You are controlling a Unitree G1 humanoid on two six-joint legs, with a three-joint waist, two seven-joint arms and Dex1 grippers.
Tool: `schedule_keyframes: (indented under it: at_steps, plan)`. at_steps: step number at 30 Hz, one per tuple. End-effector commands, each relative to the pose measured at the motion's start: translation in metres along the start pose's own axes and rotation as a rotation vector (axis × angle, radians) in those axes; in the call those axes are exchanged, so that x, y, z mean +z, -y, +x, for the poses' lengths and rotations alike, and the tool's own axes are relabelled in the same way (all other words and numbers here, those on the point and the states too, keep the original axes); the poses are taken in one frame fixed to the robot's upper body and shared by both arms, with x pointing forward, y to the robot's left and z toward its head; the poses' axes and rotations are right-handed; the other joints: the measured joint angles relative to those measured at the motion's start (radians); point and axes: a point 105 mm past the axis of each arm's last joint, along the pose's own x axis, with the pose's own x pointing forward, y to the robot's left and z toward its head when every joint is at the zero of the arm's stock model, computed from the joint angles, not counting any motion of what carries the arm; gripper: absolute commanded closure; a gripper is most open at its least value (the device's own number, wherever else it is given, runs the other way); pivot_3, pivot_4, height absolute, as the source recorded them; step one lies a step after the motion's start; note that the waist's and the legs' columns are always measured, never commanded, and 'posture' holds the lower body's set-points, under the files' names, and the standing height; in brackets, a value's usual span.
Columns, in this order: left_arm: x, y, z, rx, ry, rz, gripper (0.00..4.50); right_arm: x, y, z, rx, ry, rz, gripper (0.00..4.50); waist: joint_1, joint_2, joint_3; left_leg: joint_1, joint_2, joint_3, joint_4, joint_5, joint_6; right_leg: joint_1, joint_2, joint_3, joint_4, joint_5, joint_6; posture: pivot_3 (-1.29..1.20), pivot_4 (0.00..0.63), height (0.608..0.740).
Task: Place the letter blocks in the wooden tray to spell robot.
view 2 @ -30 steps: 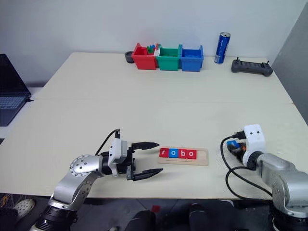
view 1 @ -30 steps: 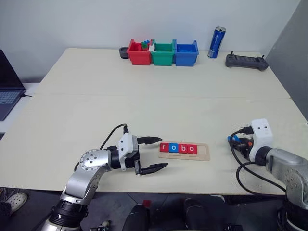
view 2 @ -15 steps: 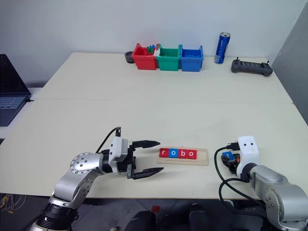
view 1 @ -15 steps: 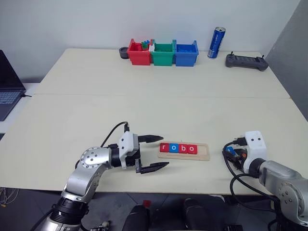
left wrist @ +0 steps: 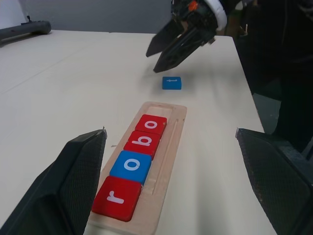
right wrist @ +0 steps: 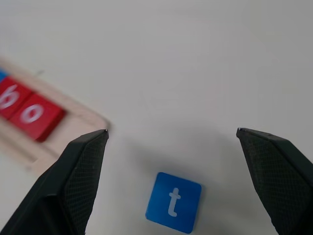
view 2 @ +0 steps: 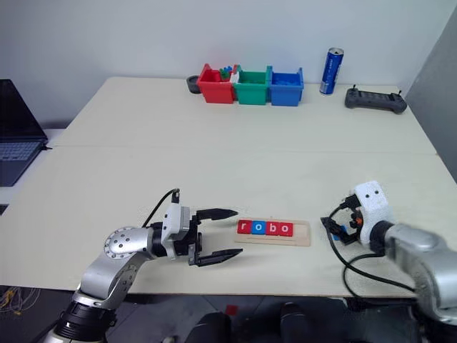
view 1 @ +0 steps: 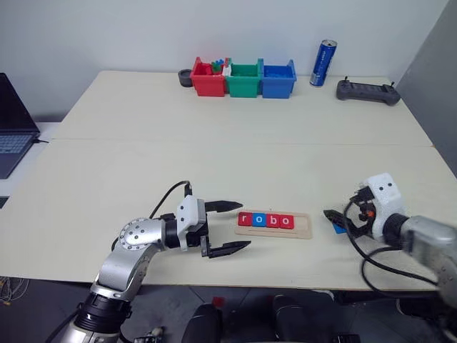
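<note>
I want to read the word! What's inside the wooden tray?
The wooden tray holds four letter blocks in a row: r, o, b, o. The far end slot is empty. The blue t block lies on the table outside it.

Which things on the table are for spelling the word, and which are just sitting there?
For the job: wooden tray, four letter blocks r, o, b, o in it, blue t block lying loose beside it.

Just sitting there: three plastic bins, blue can, black controller, laptop.
</note>
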Motion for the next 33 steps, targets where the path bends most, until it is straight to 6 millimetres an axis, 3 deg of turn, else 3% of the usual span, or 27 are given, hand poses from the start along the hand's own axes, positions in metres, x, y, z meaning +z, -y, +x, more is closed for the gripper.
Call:
schedule_keyframes:
  at_steps: [1,5,13,22,30,33]
  plan:
    - [0.007,-0.002,0.001,-0.013,0.012,0.043,0.00,0.009,0.005,-0.012,0.196,0.087,-0.215,0.03,0.000,-0.001,0.000,0.000,0.000,0.000,0.000,0.000,0.000,0.000,0.000,0.000,0.000,0.000,0.000,0.00,0.150,0.740]
    - [0.007,-0.001,0.001,-0.020,0.013,0.045,0.00,-0.013,0.033,-0.019,0.306,0.031,-0.480,0.03,0.001,-0.002,0.001,0.002,0.000,0.001,0.000,0.000,0.000,0.003,-0.001,0.001,-0.002,0.000,0.000,0.00,0.150,0.740]
    - [0.007,0.002,0.003,-0.025,0.019,0.044,0.00,-0.036,0.041,-0.005,0.517,-0.020,-0.648,0.03,-0.010,-0.002,0.001,0.007,0.001,0.002,0.000,0.000,0.000,0.006,0.000,0.002,0.000,0.000,0.000,0.00,0.150,0.740]
    - [0.008,0.003,0.002,-0.018,0.016,0.042,0.00,-0.045,0.039,0.020,0.583,-0.031,-0.651,0.03,-0.003,-0.001,0.001,0.008,0.000,0.001,0.000,0.000,0.000,0.008,-0.001,0.001,0.000,0.000,0.000,0.00,0.150,0.740]
    - [0.007,0.003,0.000,-0.010,0.009,0.041,0.00,-0.052,0.041,0.026,0.588,-0.043,-0.609,0.03,-0.003,-0.001,0.001,0.011,0.000,0.000,0.000,0.000,0.000,0.012,-0.001,0.001,-0.001,0.000,0.000,0.00,0.150,0.740]
    - [0.007,0.003,-0.001,-0.009,0.007,0.041,0.00,-0.051,0.040,0.026,0.592,-0.035,-0.603,0.59,-0.004,-0.001,0.001,0.014,0.000,0.001,-0.001,0.000,0.000,0.014,-0.001,0.001,-0.001,0.000,0.000,0.00,0.150,0.740]
